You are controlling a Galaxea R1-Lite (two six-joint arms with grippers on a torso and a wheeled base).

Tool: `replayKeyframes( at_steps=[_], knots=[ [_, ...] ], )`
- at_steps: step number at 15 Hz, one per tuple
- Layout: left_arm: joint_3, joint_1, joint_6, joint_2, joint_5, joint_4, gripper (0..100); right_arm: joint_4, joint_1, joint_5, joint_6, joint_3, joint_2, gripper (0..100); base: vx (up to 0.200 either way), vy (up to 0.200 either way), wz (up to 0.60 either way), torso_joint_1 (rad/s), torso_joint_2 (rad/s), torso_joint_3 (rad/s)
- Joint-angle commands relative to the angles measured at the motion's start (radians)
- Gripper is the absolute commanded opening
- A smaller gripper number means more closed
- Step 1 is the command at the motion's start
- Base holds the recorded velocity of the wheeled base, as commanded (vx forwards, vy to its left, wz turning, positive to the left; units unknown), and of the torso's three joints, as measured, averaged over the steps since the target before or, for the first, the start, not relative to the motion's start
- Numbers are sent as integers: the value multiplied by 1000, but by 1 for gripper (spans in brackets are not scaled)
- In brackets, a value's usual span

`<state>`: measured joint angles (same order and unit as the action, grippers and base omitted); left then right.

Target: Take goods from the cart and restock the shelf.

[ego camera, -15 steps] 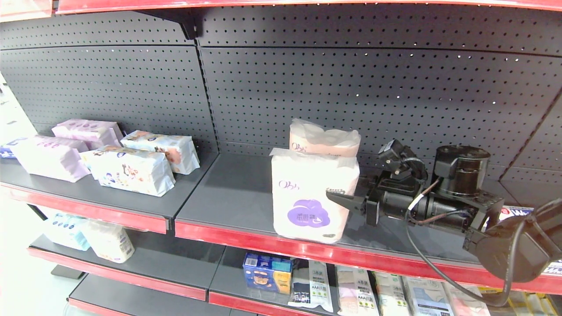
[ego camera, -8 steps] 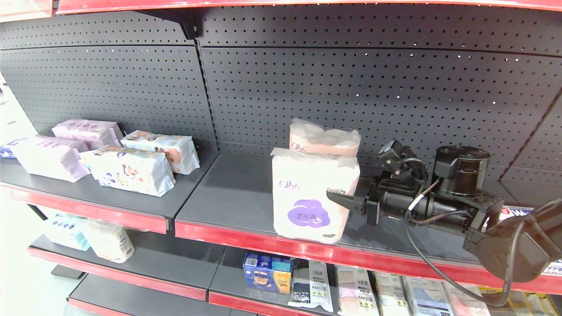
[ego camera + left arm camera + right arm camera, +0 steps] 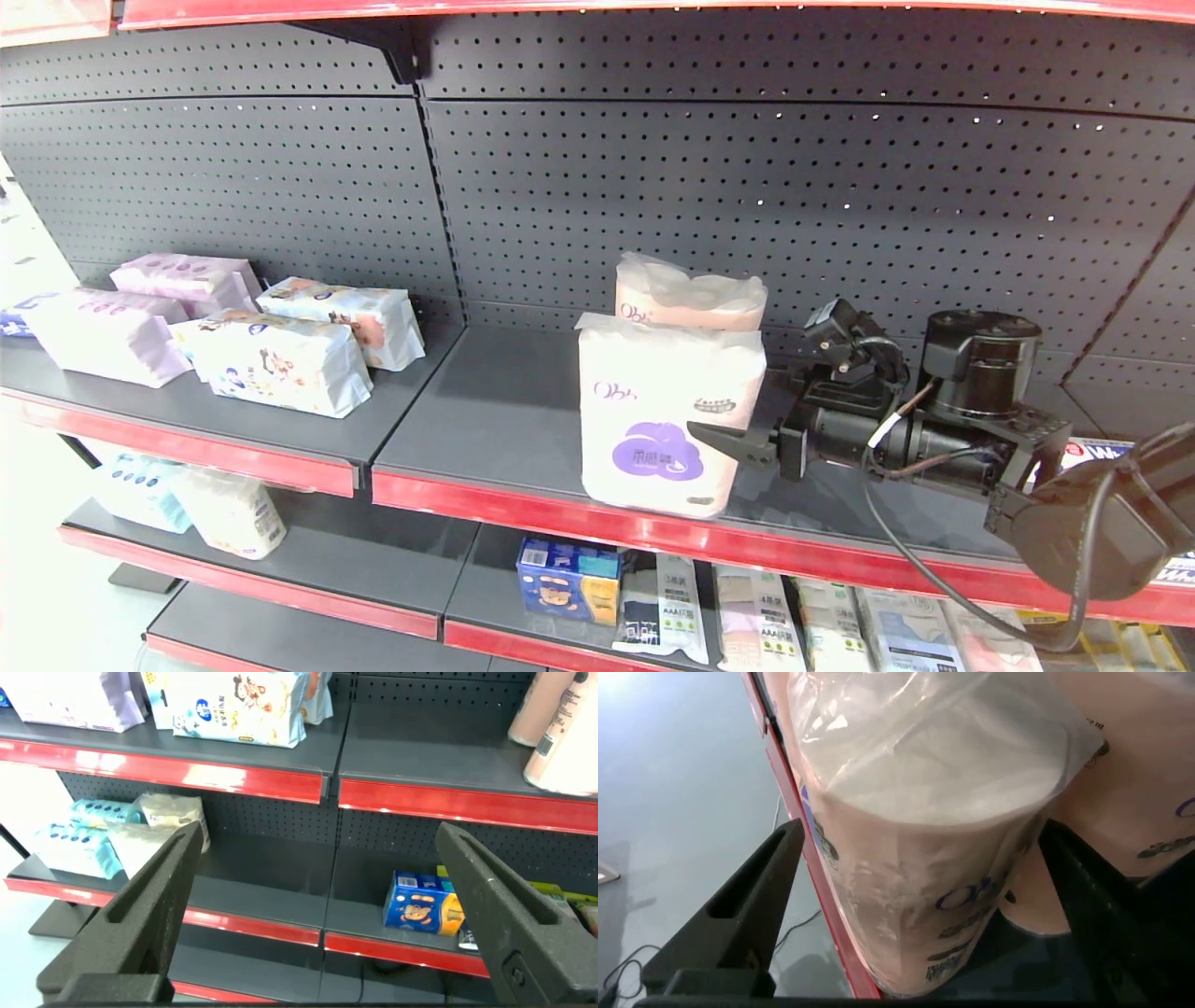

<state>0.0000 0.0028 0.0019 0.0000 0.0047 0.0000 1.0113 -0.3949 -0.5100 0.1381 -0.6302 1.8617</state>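
The shelf (image 3: pixel 504 411) stretches across in front of me, dark boards with red front edges and a perforated back panel (image 3: pixel 747 187) behind. On its right board stands the tissue pack (image 3: pixel 667 425), upright at the near edge, pink with a purple label. A second pack (image 3: pixel 689 294) of the same kind stands just behind it on the far side. My right jaws are spread wide to either side of the tissue pack (one finger (image 3: pixel 733 441) crosses in front of its lower right part), and I cannot tell whether they touch it. My left jaws are just as wide and hold nothing, facing the lower shelves. On the left board lie four soft packs (image 3: pixel 280 359), two lilac and two with cartoon print. On the shelf below sits a small blue box (image 3: pixel 568 579).
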Motion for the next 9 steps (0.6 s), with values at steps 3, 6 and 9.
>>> replayKeyframes(
  at_steps=[3, 6, 9],
  knots=[
    [0, 0, 0, 2, 0, 0, 100, 3, 18, -2, 5, 33, -13, 100, 0, 0, 0, 0, 0, 0],
    [0, 0, 0, 2, 0, 0, 100, 1, 53, -4, 5, 53, -32, 100, 0, 0, 0, 0, 0, 0],
    [0, 0, 1, 2, 0, 0, 100, 3, 68, -5, 5, 80, -50, 100, 0, 0, 0, 0, 0, 0]
  ],
)
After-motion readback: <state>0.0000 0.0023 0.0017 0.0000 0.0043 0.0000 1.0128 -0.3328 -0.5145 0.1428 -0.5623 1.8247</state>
